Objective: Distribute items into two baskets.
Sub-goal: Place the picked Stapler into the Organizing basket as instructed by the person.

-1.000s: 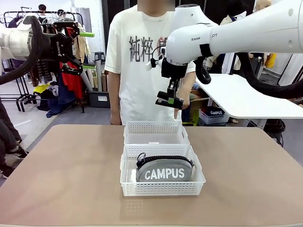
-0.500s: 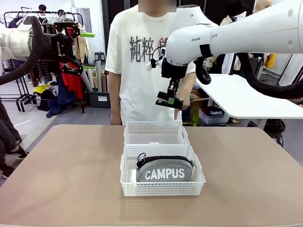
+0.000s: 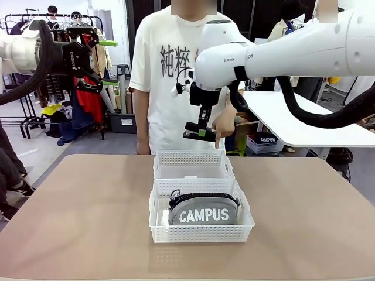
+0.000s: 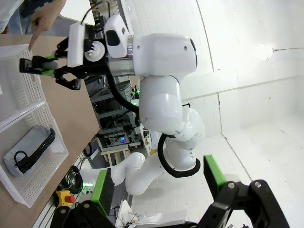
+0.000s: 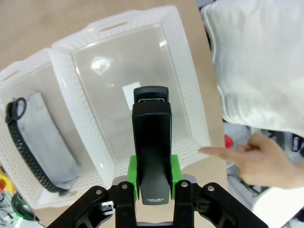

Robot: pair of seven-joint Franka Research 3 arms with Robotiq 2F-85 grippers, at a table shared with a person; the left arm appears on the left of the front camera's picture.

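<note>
A grey fabric "CAMPUS" zip pouch (image 3: 203, 212) already lies in the nearer white lattice plastic basket (image 3: 201, 234), mid-counter. The right gripper (image 3: 197, 132), grasping a black stapler (image 5: 152, 147), hovers above the empty farther basket (image 3: 191, 158) toward the counter's far edge. The left gripper (image 3: 108, 62) is raised, released.

far basket's (image 3: 193, 158) floor behind near basket (image 3: 199, 233)

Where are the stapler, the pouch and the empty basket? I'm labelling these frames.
stapler (image 5: 152, 142): right wrist view, middle of its black top.
pouch (image 3: 203, 214): front view, on the CAMPUS lettering.
empty basket (image 3: 190, 157): front view, its far lattice wall.
</note>
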